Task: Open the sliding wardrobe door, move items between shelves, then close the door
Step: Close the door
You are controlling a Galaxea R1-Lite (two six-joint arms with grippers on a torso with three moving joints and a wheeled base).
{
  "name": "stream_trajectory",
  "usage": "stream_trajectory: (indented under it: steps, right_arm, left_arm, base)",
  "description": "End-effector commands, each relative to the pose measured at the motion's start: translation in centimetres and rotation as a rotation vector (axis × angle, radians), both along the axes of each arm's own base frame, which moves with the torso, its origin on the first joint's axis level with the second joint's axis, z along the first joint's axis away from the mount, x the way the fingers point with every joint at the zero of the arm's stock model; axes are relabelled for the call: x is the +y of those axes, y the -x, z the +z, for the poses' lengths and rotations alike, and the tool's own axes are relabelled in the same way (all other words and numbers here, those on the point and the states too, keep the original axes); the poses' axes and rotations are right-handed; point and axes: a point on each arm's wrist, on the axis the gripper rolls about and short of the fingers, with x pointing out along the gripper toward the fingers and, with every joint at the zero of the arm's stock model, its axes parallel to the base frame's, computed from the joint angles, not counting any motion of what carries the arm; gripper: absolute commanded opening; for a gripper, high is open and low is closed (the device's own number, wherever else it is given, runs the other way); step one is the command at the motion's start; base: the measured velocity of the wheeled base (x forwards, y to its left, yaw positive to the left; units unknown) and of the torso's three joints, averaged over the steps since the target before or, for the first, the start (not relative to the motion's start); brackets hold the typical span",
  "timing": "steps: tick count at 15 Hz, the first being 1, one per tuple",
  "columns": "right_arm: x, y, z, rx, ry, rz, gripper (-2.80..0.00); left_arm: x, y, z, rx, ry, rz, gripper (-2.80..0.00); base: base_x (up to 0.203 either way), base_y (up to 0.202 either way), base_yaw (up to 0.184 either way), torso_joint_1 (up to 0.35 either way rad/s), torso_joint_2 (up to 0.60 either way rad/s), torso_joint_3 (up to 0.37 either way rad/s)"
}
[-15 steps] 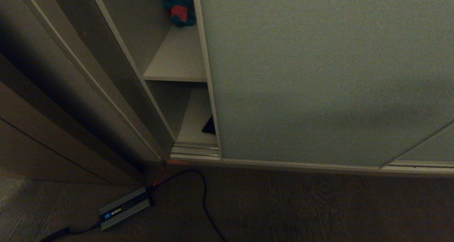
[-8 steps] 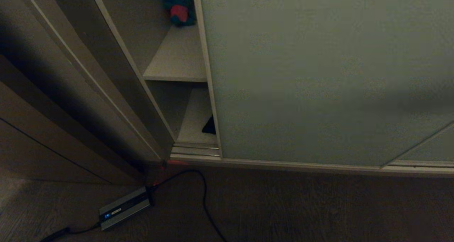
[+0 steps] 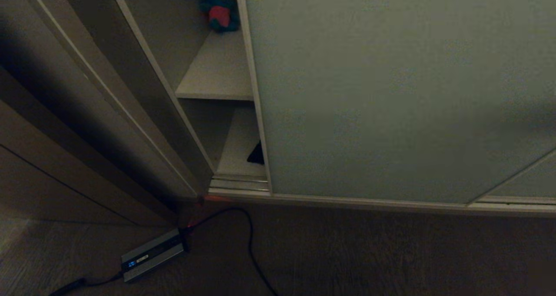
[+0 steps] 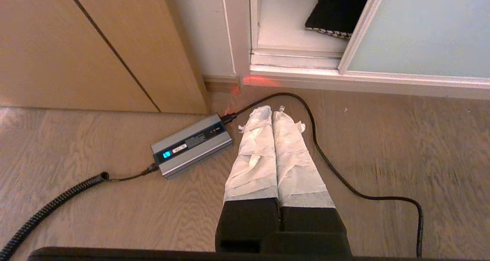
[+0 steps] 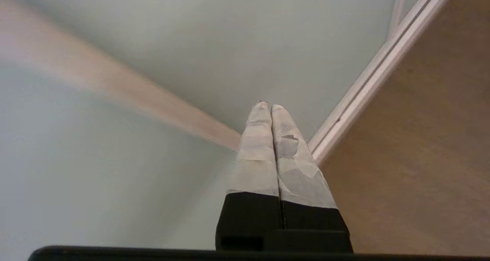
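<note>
Pale grey-green sliding wardrobe door [image 3: 391, 92], the largest element, fills the space ahead of the right claw [image 5: 267, 107], whose taped fingers are pressed together and empty, near the panel. The door is likely stiff and fairly heavy, its matte face offering little purchase; the thin metal frame edge [image 3: 257, 113] beside the narrow gap is the probable place to push. Off-white shelves [image 3: 217, 74] show through that gap. A plush toy [image 3: 219, 7] sits on the upper board; the houndstooth cushion [image 4: 337, 8], soft and light, lies on the lower one, ahead of the parked left claw [image 4: 272, 110], also closed on nothing. A silver box [image 4: 191, 144] and its cable [image 4: 325, 157] lie just beside that claw, crowding the floor [image 4: 383, 138].
</note>
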Motion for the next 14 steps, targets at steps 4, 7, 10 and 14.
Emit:
stream_trajectory:
  steps: [4,7,10,14]
  right_arm:
    - [-3.1,-2.5,-2.5,0.008,-0.055,0.054,-2.80]
    - [-3.2,-3.3,-2.0,-0.046,-0.092,0.126,-2.80]
    - [-2.6,-4.0,-2.2,-0.052,-0.111,0.201,-2.80]
    - [-2.1,-5.4,-2.7,-0.045,-0.124,0.237,-2.80]
  left_arm:
    - [0.0,0.0,0.0,0.002,0.000,-0.001,-2.80]
    - [0.0,0.0,0.0,0.002,0.000,-0.001,-2.80]
    - [0.0,0.0,0.0,0.000,0.000,-0.001,-2.80]
    - [0.0,0.0,0.0,0.000,0.000,0.000,-2.80]
  base:
    - [0.000,0.000,0.000,0.000,0.00,0.000]
    - [0.000,0.000,0.000,0.000,0.00,0.000]
    - [0.000,0.000,0.000,0.000,0.00,0.000]
    - [0.000,0.000,0.000,0.000,0.00,0.000]
